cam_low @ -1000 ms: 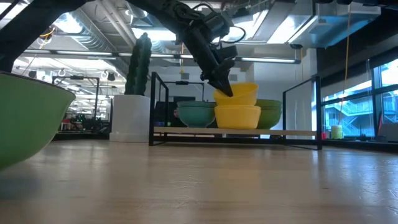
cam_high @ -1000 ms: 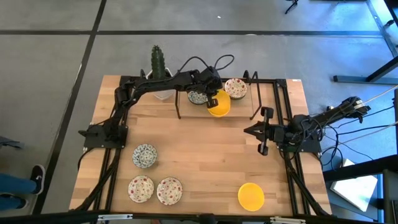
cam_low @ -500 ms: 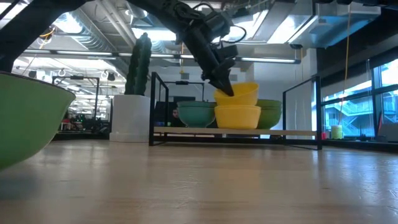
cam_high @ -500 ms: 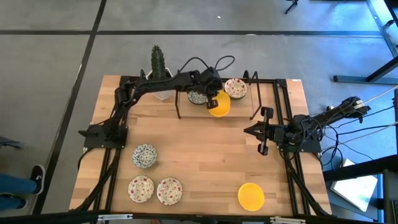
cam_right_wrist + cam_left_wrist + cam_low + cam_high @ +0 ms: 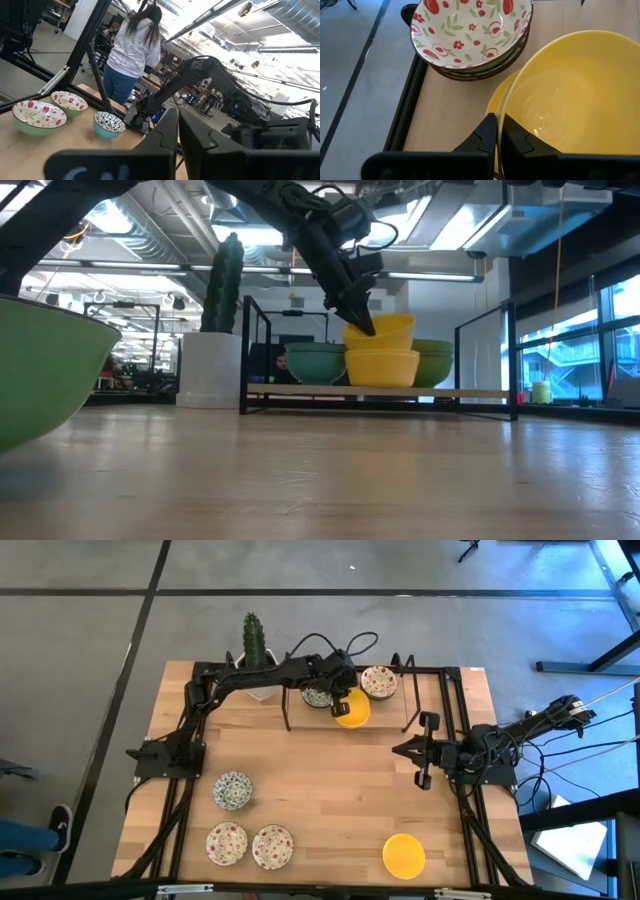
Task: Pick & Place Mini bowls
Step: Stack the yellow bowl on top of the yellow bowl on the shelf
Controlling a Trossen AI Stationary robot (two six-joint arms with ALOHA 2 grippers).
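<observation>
Gripping: the left pincer (image 5: 496, 135) is closed on the rim of a yellow mini bowl (image 5: 575, 95), one finger inside the wall and one outside, as the left wrist view shows.
Handling: the held bowl looks stiff, glossy and light; glazed ware is likely slippery and could chip, so a rim pinch like this one seems the sensible hold.
Bowl against pincer: it hangs off the fingertips, tilted, sitting into or just above a second yellow bowl (image 5: 382, 366) on the low black rack (image 5: 380, 392).
Beside it: a red-speckled stack (image 5: 471, 35) sits just next to the yellow pair on the rack; a teal-sided bowl (image 5: 316, 363) is on the other side.
Near edge of desk (image 5: 330, 800): one blue-green patterned bowl (image 5: 232, 790), two red-speckled bowls (image 5: 227, 843) (image 5: 272, 846) and a lone yellow bowl (image 5: 404, 855) wait, well apart from the rack.
Right pincer (image 5: 424, 750): fingers together, empty, parked at the desk's right side.
Far: a cactus pot (image 5: 257, 650) beside the rack's left end.
</observation>
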